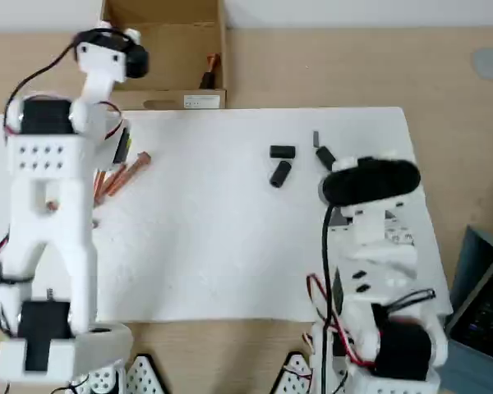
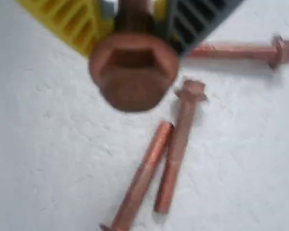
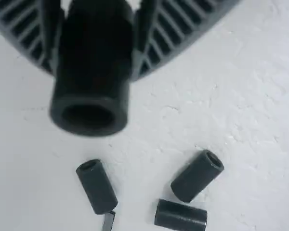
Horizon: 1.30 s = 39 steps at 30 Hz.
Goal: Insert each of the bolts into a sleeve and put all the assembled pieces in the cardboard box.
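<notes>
My left gripper (image 2: 135, 21) is shut on a copper bolt (image 2: 133, 72), whose hex head points at the wrist camera, a little above the white mat. Three more copper bolts (image 2: 176, 149) lie on the mat below it; the high view shows them as a cluster (image 1: 119, 176) at the mat's left side. My right gripper (image 3: 94, 29) is shut on a black sleeve (image 3: 90, 86), open end toward the camera. Three loose black sleeves (image 3: 196, 175) lie beneath it, near the mat's back right (image 1: 281, 162). The cardboard box (image 1: 223, 49) holds one assembled piece (image 1: 209, 72).
The white mat (image 1: 222, 246) covers most of the table, with its middle and front bare. The left arm (image 1: 53, 205) stands over the mat's left edge, the right arm (image 1: 370, 246) over its right. A dark bin (image 1: 485, 287) sits off the right edge.
</notes>
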{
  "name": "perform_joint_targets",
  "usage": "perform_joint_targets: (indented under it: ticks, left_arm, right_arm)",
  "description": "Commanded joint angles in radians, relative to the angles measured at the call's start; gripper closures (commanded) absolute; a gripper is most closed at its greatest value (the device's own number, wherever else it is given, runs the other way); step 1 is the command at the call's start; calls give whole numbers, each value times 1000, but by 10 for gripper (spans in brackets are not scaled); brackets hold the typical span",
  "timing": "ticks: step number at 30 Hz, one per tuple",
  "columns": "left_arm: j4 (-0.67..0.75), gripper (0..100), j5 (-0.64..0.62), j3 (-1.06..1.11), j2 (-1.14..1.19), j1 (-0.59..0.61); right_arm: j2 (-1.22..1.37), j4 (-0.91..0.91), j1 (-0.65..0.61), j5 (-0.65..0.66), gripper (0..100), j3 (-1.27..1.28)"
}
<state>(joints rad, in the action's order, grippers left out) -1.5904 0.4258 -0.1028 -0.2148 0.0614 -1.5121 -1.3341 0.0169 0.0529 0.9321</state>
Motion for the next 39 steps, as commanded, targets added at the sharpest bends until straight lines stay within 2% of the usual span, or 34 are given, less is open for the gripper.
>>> perform_joint_targets:
  ticks: [1, 11, 17, 23, 29, 32, 37, 39]
  left_arm:
    - [58, 998, -86, 135, -189, 6]
    - [345, 998, -230, 718, -757, 12]
    - [446, 998, -353, 962, -1069, 6]
    - [520, 998, -384, 1177, -1363, 5]
    - [514, 998, -384, 1313, -1627, 5]
    - [516, 998, -388, 1290, -1603, 5]
    - [520, 998, -516, 1270, -1606, 0]
    - [519, 998, -546, 1267, -1610, -41]
  right_arm:
    - [-93, 21, 8, -9, 988, 50]
    - [-252, 21, -16, -9, 989, 193]
    - [-280, 61, -162, -35, 989, 257]
    - [-332, 167, -323, -94, 989, 331]
    - [-409, 249, -493, -94, 989, 427]
    - [-415, 293, -572, -94, 989, 469]
    - [-426, 361, -713, -94, 989, 532]
    - [-435, 391, -766, -94, 989, 559]
